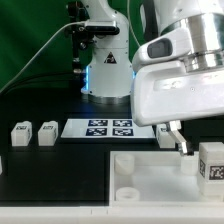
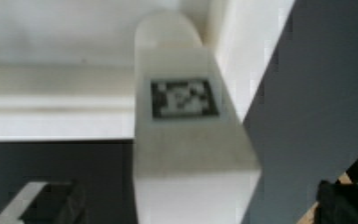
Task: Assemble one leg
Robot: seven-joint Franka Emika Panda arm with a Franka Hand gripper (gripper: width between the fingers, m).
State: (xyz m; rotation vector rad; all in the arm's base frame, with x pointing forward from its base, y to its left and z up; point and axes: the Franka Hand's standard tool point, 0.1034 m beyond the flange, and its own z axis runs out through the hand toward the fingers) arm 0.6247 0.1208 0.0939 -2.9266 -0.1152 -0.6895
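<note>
Gripper (image 1: 183,140) spread wide, empty, hanging just above the tray (image 1: 150,170) at the table's front edge. One leg (image 1: 212,164) upright at the tray's corner on the exterior view's right, tag facing out, just beside the fingers (image 1: 184,146). Three more legs (image 1: 21,133) well apart, beside the marker board (image 1: 110,127).
</note>
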